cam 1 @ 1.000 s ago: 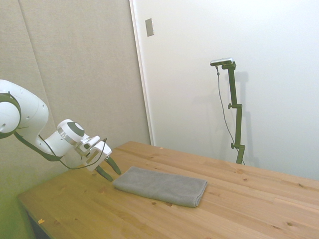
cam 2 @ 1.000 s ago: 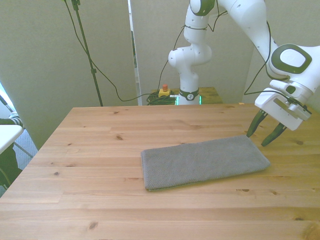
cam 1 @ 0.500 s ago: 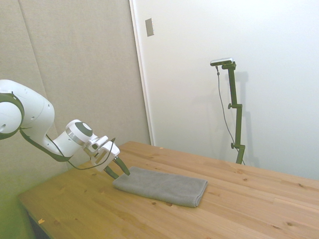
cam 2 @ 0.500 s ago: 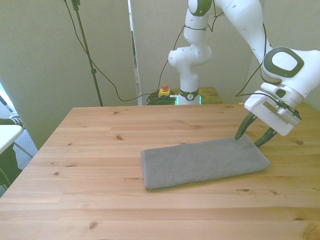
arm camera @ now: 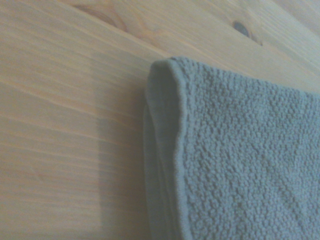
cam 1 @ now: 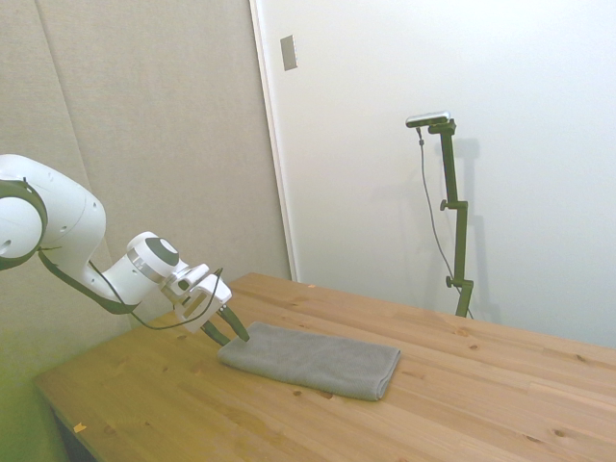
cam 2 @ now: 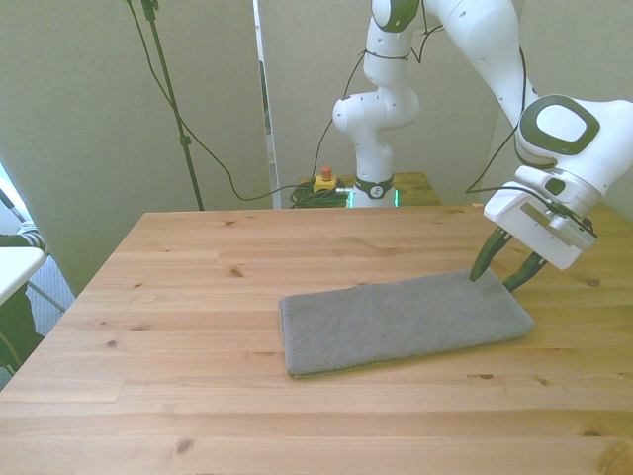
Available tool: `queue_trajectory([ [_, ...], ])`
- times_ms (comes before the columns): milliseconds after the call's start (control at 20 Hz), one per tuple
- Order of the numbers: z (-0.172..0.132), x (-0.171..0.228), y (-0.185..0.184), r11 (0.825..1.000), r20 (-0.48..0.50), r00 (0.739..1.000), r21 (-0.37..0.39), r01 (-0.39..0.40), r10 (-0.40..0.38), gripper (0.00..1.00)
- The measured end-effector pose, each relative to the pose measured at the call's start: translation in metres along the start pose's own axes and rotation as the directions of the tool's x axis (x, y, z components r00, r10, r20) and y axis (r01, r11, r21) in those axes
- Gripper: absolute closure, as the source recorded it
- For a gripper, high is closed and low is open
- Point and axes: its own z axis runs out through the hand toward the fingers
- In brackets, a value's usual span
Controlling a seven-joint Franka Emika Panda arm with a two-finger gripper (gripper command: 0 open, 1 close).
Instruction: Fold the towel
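From my station I saw the grey towel (cam 2: 404, 321) lying flat on the wooden table (cam 2: 198, 297), already folded into a long layered strip. In the front view it ran slantwise across the middle of the table, its higher end toward the front view's right. In the side view the towel (cam 1: 313, 359) lay lengthwise near the table's (cam 1: 500, 404) middle, with its rounded end nearest the arm.

The gripper (cam 2: 504, 272) sat at that end of the towel, at the corner toward the front view's right and the far side of the table. Its two dark fingers (cam 2: 482, 263) were spread apart, pointing down at a slant, and I saw nothing held between them. One finger came down at the towel's far corner and the other stood just off the short edge, over bare wood. I could not tell from either view whether the tips were actually touching the cloth or the table. In the side view the gripper (cam 1: 230, 332) appeared tilted, with the white arm (cam 1: 58, 226) reaching in low behind it.

The wrist view showed that same corner of the towel (arm camera: 240, 165) from close by: a nubbly weave, a rounded fold along the edge, and at least two layers stacked one over the other, lying on the table (arm camera: 65, 115) beside a dark knot in the wood (arm camera: 242, 28).
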Motion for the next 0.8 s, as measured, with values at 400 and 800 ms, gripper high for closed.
queue_trajectory([
  [400,0.005,-0.0021,0.0003,1.0,0.015,1.0,0.019,0.008,-0.008,1.0],
  [800,0.0034,0.007,0.0074,0.999,0.019,1.0,0.039,-0.005,0.004,1.0],
])
